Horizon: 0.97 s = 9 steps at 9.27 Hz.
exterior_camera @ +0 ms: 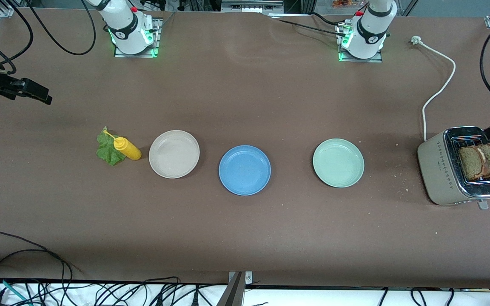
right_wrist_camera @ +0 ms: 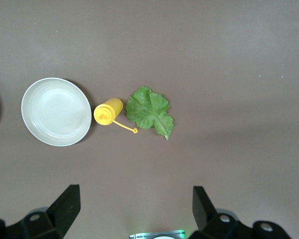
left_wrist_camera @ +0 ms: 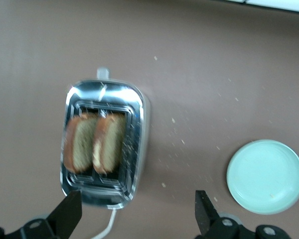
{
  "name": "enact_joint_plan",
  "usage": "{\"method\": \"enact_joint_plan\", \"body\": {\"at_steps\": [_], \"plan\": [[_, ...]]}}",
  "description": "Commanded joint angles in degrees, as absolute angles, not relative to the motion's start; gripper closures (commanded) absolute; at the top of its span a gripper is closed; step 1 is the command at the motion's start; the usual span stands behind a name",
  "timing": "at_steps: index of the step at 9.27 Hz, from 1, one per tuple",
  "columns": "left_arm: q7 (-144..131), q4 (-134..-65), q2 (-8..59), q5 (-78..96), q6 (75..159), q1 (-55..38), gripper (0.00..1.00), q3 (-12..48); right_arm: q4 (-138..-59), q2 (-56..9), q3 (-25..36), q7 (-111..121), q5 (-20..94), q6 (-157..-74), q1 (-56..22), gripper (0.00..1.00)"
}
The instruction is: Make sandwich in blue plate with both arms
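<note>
Now, left gripper point(left_wrist_camera: 134, 214) hanging wide open, empty, over the toaster point(exterior_camera: 457, 170) | bread slices point(left_wrist_camera: 94, 142) standing upright in slots, below jaws but off to one side | blue plate point(exterior_camera: 244, 170) lying bare mid-table | right gripper point(right_wrist_camera: 134, 211) open, empty, hovering above lettuce point(right_wrist_camera: 149, 112), waiting.

The front view looks down from high across the table point(exterior_camera: 245, 85), facing both bases. Each wrist view looks straight down from above (sharing the toaster point(left_wrist_camera: 103, 149) and lettuce point(right_wrist_camera: 149, 111) respectively).
</note>
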State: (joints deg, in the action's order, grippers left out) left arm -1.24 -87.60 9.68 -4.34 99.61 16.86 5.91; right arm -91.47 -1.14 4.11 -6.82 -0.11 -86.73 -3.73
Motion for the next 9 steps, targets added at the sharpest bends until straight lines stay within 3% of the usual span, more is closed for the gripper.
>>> {"method": "enact_joint_plan", "body": {"at_steps": [1, 5, 9], "plan": [[3.51, -85.34, 17.46, -5.36, 105.37, 20.91, 0.00, 6.59, -92.02, -0.53, 4.04, -7.03, 0.79, -86.84, -3.43, 0.00], [3.52, -85.69, 25.03, -5.27, 110.30, 23.99, 0.00, 6.59, -92.02, -0.53, 4.04, -7.03, 0.79, -86.75, -3.43, 0.00], [3.43, -87.19, 26.63, -5.01, 109.78, 24.26, 0.00, 6.59, -92.02, -0.53, 4.04, -7.03, 0.88, -86.84, -3.43, 0.00]]}}
